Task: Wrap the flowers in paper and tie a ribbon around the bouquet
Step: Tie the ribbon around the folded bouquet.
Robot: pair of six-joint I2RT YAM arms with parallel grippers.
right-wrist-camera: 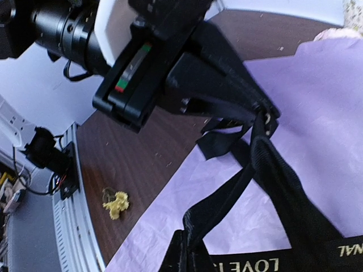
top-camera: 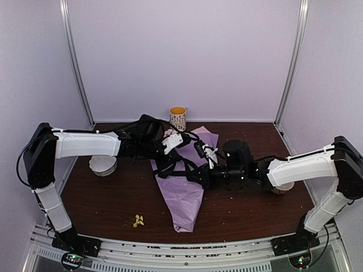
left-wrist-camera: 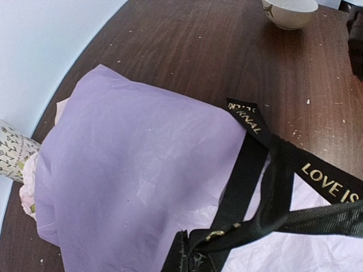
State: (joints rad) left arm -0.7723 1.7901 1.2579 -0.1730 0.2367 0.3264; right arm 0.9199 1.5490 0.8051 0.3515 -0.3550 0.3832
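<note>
"Where is your bouquet [top-camera: 184, 195]?"

"It lies across the middle of the table [top-camera: 113, 198], narrow tip toward the arm bases and wide end near the mug [top-camera: 177, 118]."

"And your grippers?"

"Your left gripper [right-wrist-camera: 264, 117] is clenched on the ribbon [left-wrist-camera: 249, 164] above the paper. Your right gripper [top-camera: 199, 178], just beside it, pinches another stretch of the same ribbon."

Black gold-lettered ribbon [left-wrist-camera: 326, 180], lilac paper [left-wrist-camera: 130, 170]
</note>
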